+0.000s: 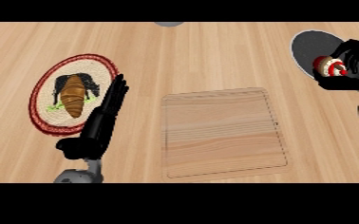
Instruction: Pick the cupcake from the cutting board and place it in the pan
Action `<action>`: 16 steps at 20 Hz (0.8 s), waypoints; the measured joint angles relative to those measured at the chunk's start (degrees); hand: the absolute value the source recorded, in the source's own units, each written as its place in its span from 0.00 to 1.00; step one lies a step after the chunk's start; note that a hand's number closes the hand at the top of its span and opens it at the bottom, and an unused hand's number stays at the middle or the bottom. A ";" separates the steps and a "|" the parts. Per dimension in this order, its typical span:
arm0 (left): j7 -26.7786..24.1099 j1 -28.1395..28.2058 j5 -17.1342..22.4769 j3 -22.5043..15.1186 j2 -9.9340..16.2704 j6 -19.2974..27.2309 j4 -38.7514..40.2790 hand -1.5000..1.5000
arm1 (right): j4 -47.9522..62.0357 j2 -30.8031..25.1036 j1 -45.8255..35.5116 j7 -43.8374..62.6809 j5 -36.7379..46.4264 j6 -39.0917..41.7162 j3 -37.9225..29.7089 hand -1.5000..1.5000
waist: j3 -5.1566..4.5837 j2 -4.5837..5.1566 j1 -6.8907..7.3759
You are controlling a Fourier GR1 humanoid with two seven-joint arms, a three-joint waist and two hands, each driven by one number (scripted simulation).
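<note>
At the right edge of the head view, the cupcake (330,67) sits tipped, its red-and-white top facing right, above the grey pan (308,50). The right hand (345,71) curls round it. The left hand (105,116) rests open, fingers straight, beside a plate (43,118) at the left. The bare cutting board (224,133) lies on the wooden counter (196,52).

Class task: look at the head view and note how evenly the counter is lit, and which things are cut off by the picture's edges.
Head view: the counter is lit evenly, with no glare or strong shadows; the cutting board shows whole; the pan is cropped at the right edge, where the right hand curls round the cupcake; a grey object is cropped at the top.
</note>
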 measured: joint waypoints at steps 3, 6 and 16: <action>-0.18 0.95 -0.22 -0.71 -0.11 -0.31 -0.90 0.50 | 7.76 -1.75 -2.62 -4.40 2.06 -7.28 -1.50 1.00 | 0.04 0.15 0.61; 0.29 0.00 -0.51 -0.96 -0.59 0.00 -1.21 0.50 | 15.60 -4.24 -6.28 -9.05 1.23 -12.37 -4.61 1.00 | 0.12 0.43 1.15; -0.81 -0.82 -0.71 -1.59 -0.64 -1.22 -0.19 0.50 | 35.17 -11.90 -15.48 -18.66 -2.16 -18.05 -11.54 1.00 | 0.32 1.50 3.26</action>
